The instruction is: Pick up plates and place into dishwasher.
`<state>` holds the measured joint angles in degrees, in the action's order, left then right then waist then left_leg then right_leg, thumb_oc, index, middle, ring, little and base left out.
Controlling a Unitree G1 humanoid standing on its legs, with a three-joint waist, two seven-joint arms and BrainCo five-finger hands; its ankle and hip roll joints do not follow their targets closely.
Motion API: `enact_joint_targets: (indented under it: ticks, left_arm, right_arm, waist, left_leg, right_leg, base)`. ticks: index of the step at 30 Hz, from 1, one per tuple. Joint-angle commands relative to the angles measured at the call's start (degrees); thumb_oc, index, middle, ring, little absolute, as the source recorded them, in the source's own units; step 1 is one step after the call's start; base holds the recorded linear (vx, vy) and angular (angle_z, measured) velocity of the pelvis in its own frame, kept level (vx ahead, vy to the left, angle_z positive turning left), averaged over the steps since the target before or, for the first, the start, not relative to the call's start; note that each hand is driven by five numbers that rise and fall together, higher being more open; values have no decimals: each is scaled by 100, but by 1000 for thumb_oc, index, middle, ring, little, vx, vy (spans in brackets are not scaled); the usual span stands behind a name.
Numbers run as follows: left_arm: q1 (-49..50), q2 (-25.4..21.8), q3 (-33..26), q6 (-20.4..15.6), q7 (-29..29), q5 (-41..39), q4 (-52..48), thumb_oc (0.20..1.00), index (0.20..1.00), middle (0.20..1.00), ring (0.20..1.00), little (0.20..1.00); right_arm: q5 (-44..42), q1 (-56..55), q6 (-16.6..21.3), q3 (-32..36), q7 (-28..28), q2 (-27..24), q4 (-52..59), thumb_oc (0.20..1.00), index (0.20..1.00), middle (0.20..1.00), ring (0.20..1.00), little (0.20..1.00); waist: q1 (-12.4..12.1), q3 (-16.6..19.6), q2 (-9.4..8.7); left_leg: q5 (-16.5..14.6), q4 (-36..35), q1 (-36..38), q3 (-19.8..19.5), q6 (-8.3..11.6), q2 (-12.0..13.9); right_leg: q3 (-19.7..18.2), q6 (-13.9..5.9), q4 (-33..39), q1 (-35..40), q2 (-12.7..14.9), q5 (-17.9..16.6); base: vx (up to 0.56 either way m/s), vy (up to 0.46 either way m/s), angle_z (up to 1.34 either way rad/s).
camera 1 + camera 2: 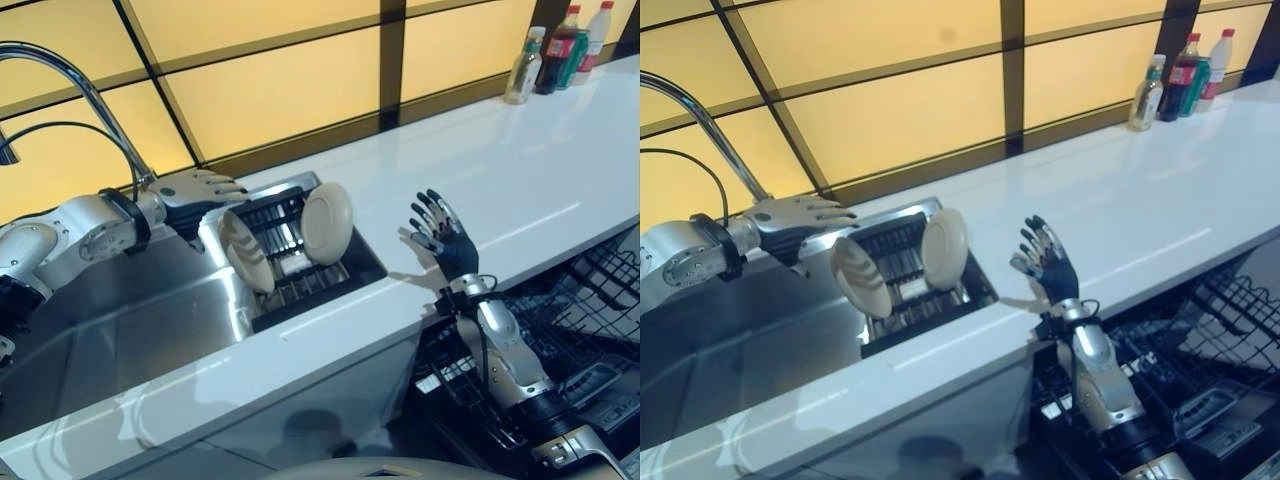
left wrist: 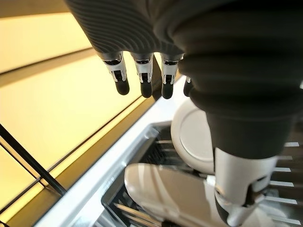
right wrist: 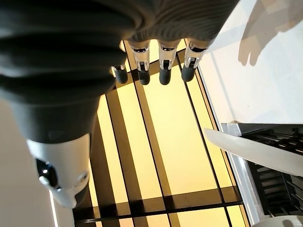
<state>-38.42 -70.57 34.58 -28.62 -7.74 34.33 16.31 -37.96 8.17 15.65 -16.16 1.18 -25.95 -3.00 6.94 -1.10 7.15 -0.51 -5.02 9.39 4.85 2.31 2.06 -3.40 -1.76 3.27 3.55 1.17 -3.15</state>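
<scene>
Two white plates stand on edge in a black drying rack (image 1: pixel 290 262) set in the sink: a near plate (image 1: pixel 246 251) and a far plate (image 1: pixel 327 222). My left hand (image 1: pixel 196 190) hovers open just above and behind the near plate, fingers straight, touching nothing. In the left wrist view the near plate (image 2: pixel 161 189) lies under the thumb and the far plate (image 2: pixel 196 139) past it. My right hand (image 1: pixel 440 232) is raised open over the white counter, right of the rack, holding nothing. The open dishwasher rack (image 1: pixel 560 330) sits low at the right.
A curved steel tap (image 1: pixel 70 75) arches over the sink (image 1: pixel 130 330) at the left. Several bottles (image 1: pixel 555 50) stand at the far right end of the white counter (image 1: pixel 520 180). A yellow panelled wall runs behind.
</scene>
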Motion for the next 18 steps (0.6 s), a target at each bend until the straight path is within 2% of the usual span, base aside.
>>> enact_joint_targets:
  ticks: [1,4,6,9,18]
  left_arm:
    - [-109,-81,-393,12,264,45,440,1000,1000,1000,1000,1000]
    - [-69,2,-302,72,186,191,522,1000,1000,1000,1000,1000]
    - [-66,18,-227,236,274,395,542,1000,1000,1000,1000,1000]
    - [-9,59,-117,405,872,997,845,1000,1000,1000,1000,1000]
    - [305,212,-66,573,1810,1699,1073,1000,1000,1000,1000,1000]
  right_arm:
    - [-138,66,331,211,-101,-111,289,1000,1000,1000,1000,1000]
    - [-137,96,406,181,-73,-103,229,1000,1000,1000,1000,1000]
    - [-155,125,414,187,-68,-99,216,1000,1000,1000,1000,1000]
    - [-159,108,442,157,-37,-136,289,1000,1000,1000,1000,1000]
    - [-201,62,497,212,26,-169,313,1000,1000,1000,1000,1000]
  waist:
    - [0,87,-302]
    - [-8,87,-315]
    - [-6,84,-324]
    - [40,71,-336]
    - [94,40,-365]
  left_leg:
    - [-125,80,-470,-2,-372,-299]
    - [-115,67,-484,6,-373,-294]
    - [-112,68,-495,11,-376,-295]
    - [-114,58,-497,53,-391,-298]
    - [-101,54,-483,128,-407,-299]
  right_leg:
    - [77,-556,-530,-299,286,266]
    - [117,-551,-520,-308,290,256]
    - [126,-551,-526,-322,291,253]
    - [106,-557,-525,-343,290,249]
    - [52,-566,-526,-361,276,221]
  base:
    - [0,0,0]
    - [0,0,0]
    - [0,0,0]
    - [0,0,0]
    - [4,-5,-3]
